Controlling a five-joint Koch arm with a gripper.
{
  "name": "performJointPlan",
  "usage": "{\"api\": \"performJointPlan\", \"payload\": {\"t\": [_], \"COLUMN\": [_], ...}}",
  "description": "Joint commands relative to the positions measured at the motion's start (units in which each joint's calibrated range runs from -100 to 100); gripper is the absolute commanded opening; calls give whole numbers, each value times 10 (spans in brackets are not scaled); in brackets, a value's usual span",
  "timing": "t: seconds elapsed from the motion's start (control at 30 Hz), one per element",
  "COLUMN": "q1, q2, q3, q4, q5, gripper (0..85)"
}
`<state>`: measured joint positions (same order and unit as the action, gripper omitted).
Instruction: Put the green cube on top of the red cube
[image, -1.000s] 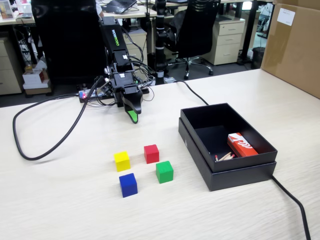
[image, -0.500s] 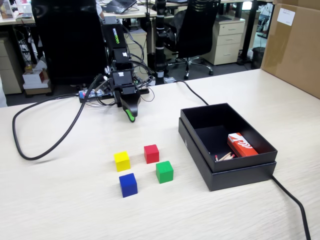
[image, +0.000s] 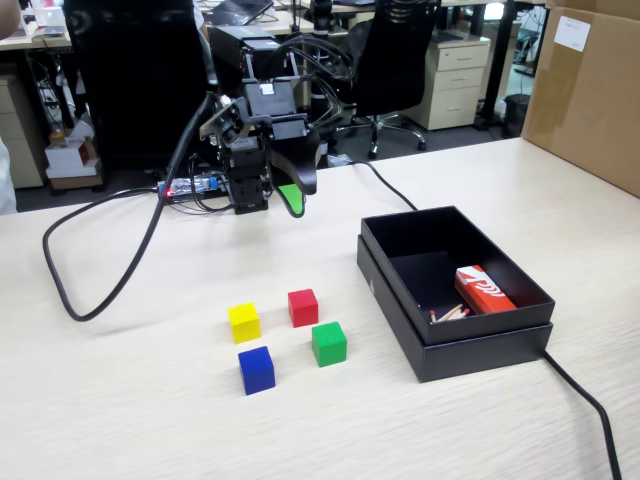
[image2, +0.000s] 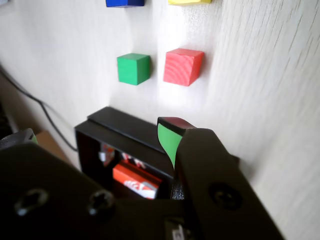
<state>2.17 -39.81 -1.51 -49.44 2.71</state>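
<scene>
Arm parked at the back of the bench, claw raised well above the surface and empty; nothing sits between the jaws. Claw state: in the fixed view the green-padded jaw tip shows beside the black body, and the wrist view shows both green-faced tips, one at the left edge, so I can tell it is spread wide. Green cube rests on the bench, just beside the red cube but not touching it — a narrow gap shows in the wrist view too. Yellow cube and blue cube complete a loose square with them. Black box stands near the green cube on the right in the fixed view (it holds a red-and-white pack and some small sticks). Task judged not begun. Risks from here: the four cubes are close, so a wide descent onto green could knock red or blue out of place; the box wall may block one jaw on that side. Later, an off-centre release on red would likely tip green off — both tops are small.
</scene>
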Motion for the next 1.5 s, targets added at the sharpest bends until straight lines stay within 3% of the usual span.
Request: {"api": "performJointPlan", "payload": {"t": [0.0,0.5,1.47], "q1": [-3,-3,-9], "q2": [111,461,612], "q3": [135,333,356], "q4": [-9,-9,-9], "q5": [-1,6,10], "gripper": [473,475,475]}}
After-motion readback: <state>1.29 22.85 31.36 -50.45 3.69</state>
